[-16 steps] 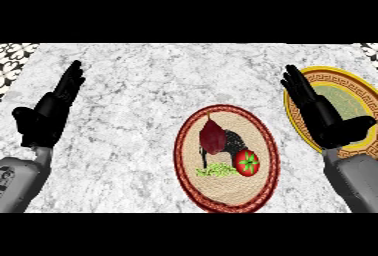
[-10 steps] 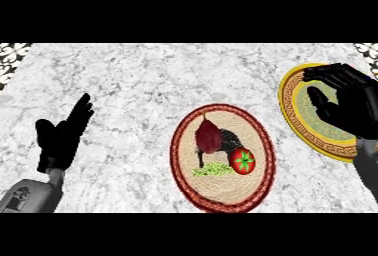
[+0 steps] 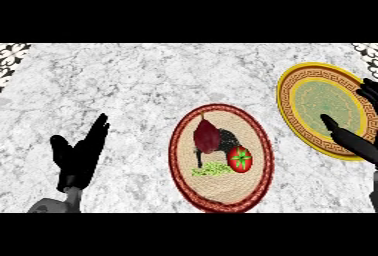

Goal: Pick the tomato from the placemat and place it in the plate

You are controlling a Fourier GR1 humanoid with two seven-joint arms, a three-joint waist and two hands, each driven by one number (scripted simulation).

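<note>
Bare counter (image 3: 133, 90) lies between placemat (image 3: 221, 189) and plate (image 3: 325, 102); the right hand (image 3: 351, 141) overlaps the plate's right rim.

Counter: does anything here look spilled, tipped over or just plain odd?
Nothing stands out. The tomato sits whole on the placemat, and the plate lies to its right. The left hand is open at the lower left; the right hand is open over the plate's right edge.
</note>
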